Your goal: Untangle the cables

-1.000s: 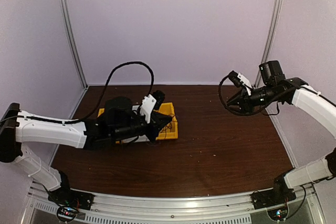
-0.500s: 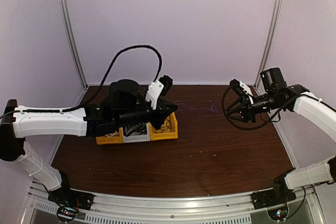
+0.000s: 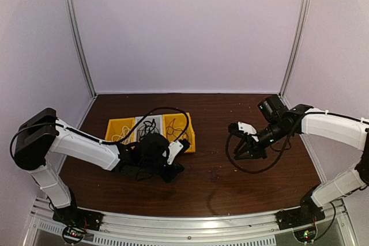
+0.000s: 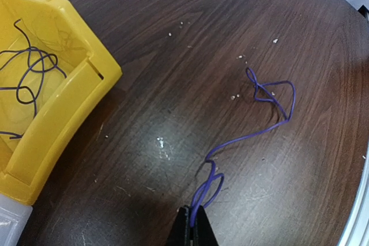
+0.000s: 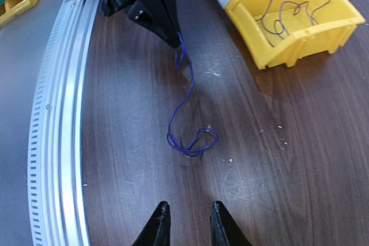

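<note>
A dark blue cable (image 4: 271,93) lies stretched on the brown table, with a small loop at each end. My left gripper (image 4: 193,226) is shut on one looped end, low over the table in front of the bins (image 3: 174,171). In the right wrist view the cable (image 5: 190,142) runs from the left gripper (image 5: 172,37) towards my right gripper (image 5: 187,226). The right gripper is open and empty, just short of the cable's far loop, and it hovers over the table's right middle (image 3: 238,152). More thin cables (image 5: 288,7) lie in the bins.
Three bins stand in a row at the back left: a yellow one (image 3: 117,126), a white one (image 3: 149,126) and a yellow one (image 3: 190,139). The nearest yellow bin's wall (image 4: 63,108) is close to the left gripper. A metal rail (image 5: 63,113) edges the table's front.
My left arm came down from above the bins to the table in front of them, with the blue cable. My right arm lowered and moved left towards the cable.
</note>
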`<state>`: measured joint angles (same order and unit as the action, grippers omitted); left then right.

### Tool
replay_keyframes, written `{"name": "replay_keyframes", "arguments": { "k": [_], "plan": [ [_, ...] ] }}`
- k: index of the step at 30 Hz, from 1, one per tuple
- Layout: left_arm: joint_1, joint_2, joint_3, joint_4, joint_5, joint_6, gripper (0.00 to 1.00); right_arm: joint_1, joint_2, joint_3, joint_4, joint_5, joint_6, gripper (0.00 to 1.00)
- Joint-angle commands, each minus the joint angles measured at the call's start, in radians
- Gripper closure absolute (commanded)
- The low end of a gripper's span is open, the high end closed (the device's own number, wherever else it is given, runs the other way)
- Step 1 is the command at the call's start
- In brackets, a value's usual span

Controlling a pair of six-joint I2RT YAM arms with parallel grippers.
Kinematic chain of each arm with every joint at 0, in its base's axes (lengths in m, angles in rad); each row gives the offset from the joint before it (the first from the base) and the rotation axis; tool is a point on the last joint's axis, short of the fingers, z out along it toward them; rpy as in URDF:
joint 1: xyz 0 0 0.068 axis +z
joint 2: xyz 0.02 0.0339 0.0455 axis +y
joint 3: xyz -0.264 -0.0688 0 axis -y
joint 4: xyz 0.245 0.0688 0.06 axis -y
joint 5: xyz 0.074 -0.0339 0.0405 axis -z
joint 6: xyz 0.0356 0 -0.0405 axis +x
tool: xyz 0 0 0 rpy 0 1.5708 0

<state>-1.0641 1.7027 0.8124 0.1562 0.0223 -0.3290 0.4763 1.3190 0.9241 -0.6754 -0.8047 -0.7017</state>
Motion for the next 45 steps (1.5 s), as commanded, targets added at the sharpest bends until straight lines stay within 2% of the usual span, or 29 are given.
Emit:
{"name": "replay_keyframes", "arguments": {
  "k": [1, 6, 10, 16, 21, 26, 31, 45],
  "plan": [
    [-0.005, -0.05, -0.042, 0.059, -0.007, -0.044, 1.0, 0.104, 0.06, 0.0, 0.044, 0.061, -0.04, 0.76],
    [-0.004, -0.057, -0.078, 0.11, -0.006, -0.067, 1.0, 0.193, 0.178, 0.047, 0.042, 0.111, -0.05, 0.81],
    [-0.005, -0.05, -0.089, 0.133, -0.002, -0.074, 1.0, 0.231, 0.201, 0.031, 0.087, 0.139, -0.035, 0.81],
    [-0.005, -0.042, -0.109, 0.148, -0.007, -0.073, 1.0, 0.242, 0.227, 0.037, 0.108, 0.183, -0.053, 0.7],
    [-0.005, -0.042, -0.114, 0.158, -0.007, -0.074, 1.0, 0.255, 0.302, 0.074, 0.101, 0.186, -0.074, 0.67],
    [-0.005, -0.046, -0.125, 0.166, -0.008, -0.073, 1.0, 0.266, 0.379, 0.111, 0.126, 0.188, -0.072, 0.68],
    [-0.005, -0.051, -0.135, 0.167, -0.008, -0.074, 1.0, 0.269, 0.406, 0.122, 0.14, 0.174, -0.055, 0.77],
    [-0.005, -0.048, -0.13, 0.177, -0.047, -0.068, 1.0, 0.28, 0.425, 0.113, 0.143, 0.168, -0.067, 0.72]
  ]
}}
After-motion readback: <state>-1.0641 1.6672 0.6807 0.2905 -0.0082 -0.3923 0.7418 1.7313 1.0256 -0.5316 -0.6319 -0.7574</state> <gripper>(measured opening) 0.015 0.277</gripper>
